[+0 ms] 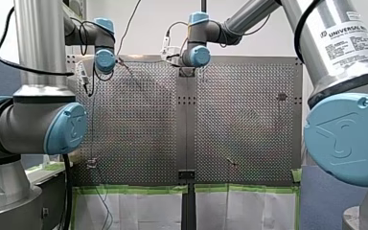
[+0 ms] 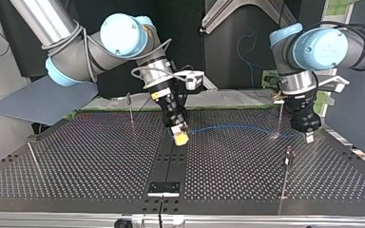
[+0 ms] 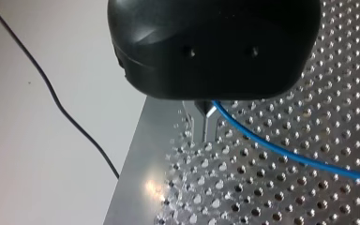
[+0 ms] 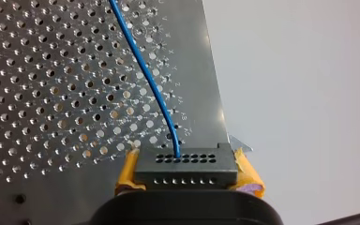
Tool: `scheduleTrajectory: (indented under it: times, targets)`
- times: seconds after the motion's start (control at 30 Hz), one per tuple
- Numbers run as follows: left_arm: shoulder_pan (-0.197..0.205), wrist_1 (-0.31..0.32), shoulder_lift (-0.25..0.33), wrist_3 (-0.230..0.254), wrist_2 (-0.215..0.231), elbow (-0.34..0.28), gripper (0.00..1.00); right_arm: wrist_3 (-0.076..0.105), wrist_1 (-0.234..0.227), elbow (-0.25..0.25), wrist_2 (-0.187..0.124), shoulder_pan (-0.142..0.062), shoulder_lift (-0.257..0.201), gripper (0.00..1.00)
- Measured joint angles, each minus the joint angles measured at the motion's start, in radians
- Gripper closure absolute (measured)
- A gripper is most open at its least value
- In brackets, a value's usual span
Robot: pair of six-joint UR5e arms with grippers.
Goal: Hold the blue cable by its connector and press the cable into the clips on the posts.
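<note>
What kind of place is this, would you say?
Most likely a robotics lab test bench: my left arm and my right arm reach over a perforated metal table fitted with thin posts, with a blue cable stretched across it.

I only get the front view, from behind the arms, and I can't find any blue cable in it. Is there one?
Observer: Yes. The top view shows a blue cable curving across the table.
Operator: Is anything holding it?
Observer: The right hand is. Its yellow pads clamp a grey connector, and the cable goes into it.
Operator: And the other end?
Observer: It runs past the left hand and hangs off the table's edge. I cannot tell whether that hand grips it.
</note>
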Motion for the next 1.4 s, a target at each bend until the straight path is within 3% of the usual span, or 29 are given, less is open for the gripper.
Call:
scheduleTrajectory:
  times: [0.43,0.63,1.13,1.4]
  targets:
    - [0.025,-0.017,-0.011,-0.017,0.047,0.068,1.0,-0.002,0.001,-0.036,0.005,0.011,0.02,1.0]
    - [0.032,-0.019,-0.047,-0.023,0.077,0.081,1.0,-0.002,0.001,-0.038,0.012,0.01,0.021,1.0]
    - [0.062,-0.015,-0.098,-0.081,0.178,0.126,1.0,-0.002,0.004,-0.038,0.022,0.001,0.025,1.0]
    - [0.087,0.016,-0.11,-0.122,0.219,0.143,1.0,-0.003,0.003,-0.039,0.028,-0.014,0.028,1.0]
